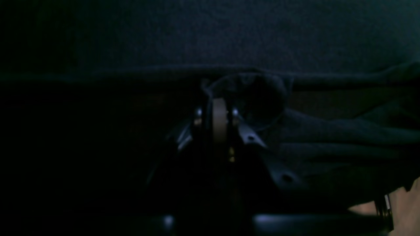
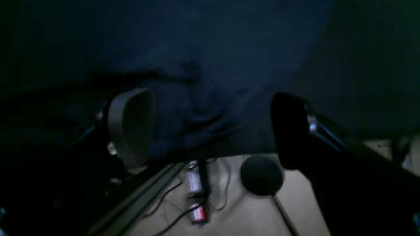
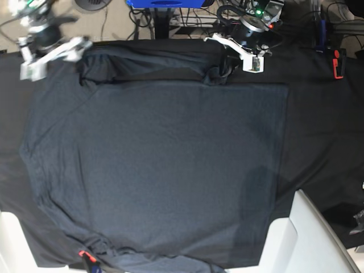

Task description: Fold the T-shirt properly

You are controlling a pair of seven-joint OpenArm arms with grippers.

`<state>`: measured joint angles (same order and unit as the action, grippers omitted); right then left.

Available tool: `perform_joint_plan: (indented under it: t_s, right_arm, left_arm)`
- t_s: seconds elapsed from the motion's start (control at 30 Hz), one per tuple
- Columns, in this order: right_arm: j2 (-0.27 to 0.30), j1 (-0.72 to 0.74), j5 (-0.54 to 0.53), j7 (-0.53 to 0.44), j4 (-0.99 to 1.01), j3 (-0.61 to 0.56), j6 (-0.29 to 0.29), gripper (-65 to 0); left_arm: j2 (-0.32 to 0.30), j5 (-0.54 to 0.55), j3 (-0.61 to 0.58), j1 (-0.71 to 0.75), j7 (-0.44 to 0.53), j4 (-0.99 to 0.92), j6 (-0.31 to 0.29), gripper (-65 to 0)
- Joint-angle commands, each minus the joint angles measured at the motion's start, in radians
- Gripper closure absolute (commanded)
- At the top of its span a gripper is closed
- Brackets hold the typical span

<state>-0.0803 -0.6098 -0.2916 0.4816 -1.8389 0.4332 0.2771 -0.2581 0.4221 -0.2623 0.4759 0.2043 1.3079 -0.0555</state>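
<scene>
T-shirt (image 3: 153, 170): lay spread flat over most of the tabletop (image 3: 318, 136), dark charcoal-grey on the blacker cloth; its far edge was folded over into a narrow band near the back of the tabletop; its near edge bunched in wrinkles at the front rim; one side edge ran straight on the base view's right, the other bulged outward on that view's left.
Left end effector (image 3: 223, 69): sat at the far edge of the shirt, on the base view's right of centre; in the left wrist view its fingers (image 1: 219, 121) were pressed together on a puckered fold of the shirt's fabric (image 1: 249, 95), which rose in a small loop just past the tips.
Right end effector (image 3: 51, 54): blurred in the base view, at the far corner on that view's left, by the shirt's folded band; in the right wrist view its fingers (image 2: 131, 126) stood wide apart with nothing between them; shirt cloth (image 2: 197, 98) lay beyond the gap, untouched; pale floor and cables showed below.
</scene>
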Motion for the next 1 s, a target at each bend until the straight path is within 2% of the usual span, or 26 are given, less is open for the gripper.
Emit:
perform_joint_plan:
  t_s: [0.0, 0.07, 0.1, 0.23, 0.3, 0.37, 0.53, 0.63, 0.77, 0.8, 0.97]
  right_arm:
    - [0.006, 0.028, -0.034, 0.013, 0.009, 0.049, 0.007, -52.7]
    - [0.006, 0.098, -0.059, 0.095, 0.058, 0.125, 0.047, -51.0]
    - [0.007, 0.135, -0.059, 0.131, 0.089, 0.163, 0.089, -48.6]
    - [0.021, 0.239, -0.059, 0.243, 0.192, 0.269, 0.215, -34.1]
    - [0.043, 0.27, -0.059, 0.279, 0.252, 0.283, 0.236, -27.9]
    - [0.053, 0.284, -0.059, 0.282, 0.293, 0.286, 0.238, -24.6]
    - [0.061, 0.285, -0.059, 0.282, 0.319, 0.28, 0.239, -24.3]
    - [0.057, 0.285, -0.059, 0.282, 0.321, 0.28, 0.244, -25.2]
    - [0.055, 0.291, -0.059, 0.282, 0.328, 0.28, 0.245, -39.8]
    - [0.055, 0.293, -0.059, 0.282, 0.328, 0.28, 0.245, -40.5]
    - [0.055, 0.299, -0.06, 0.283, 0.328, 0.267, 0.245, -36.3]
  left_arm:
    - [-0.008, -0.002, -0.001, 0.022, -0.001, 0.032, -0.011, 0.0]
    - [-0.016, -0.002, -0.001, 0.04, -0.001, 0.071, -0.011, 0.0]
    - [-0.022, -0.002, -0.001, 0.048, -0.001, 0.095, -0.011, 0.0]
    - [-0.023, -0.002, -0.001, 0.071, -0.001, 0.161, -0.01, 0.0]
    - [-0.036, -0.002, -0.001, 0.074, -0.001, 0.193, -0.01, 0.0]
    - [-0.037, -0.002, -0.001, 0.076, -0.001, 0.22, -0.01, 0.0]
    - [-0.054, -0.002, -0.001, 0.094, -0.003, 0.275, -0.008, 0.0]
    - [-0.054, -0.007, -0.001, 0.094, -0.003, 0.29, 0.046, 0.0]
    - [-0.056, -0.007, -0.001, 0.093, -0.003, 0.29, 0.061, 0.0]
    - [-0.056, -0.009, -0.001, 0.093, -0.003, 0.29, 0.062, 0.0]
    - [-0.056, -0.009, -0.001, 0.093, -0.003, 0.29, 0.062, 0.0]
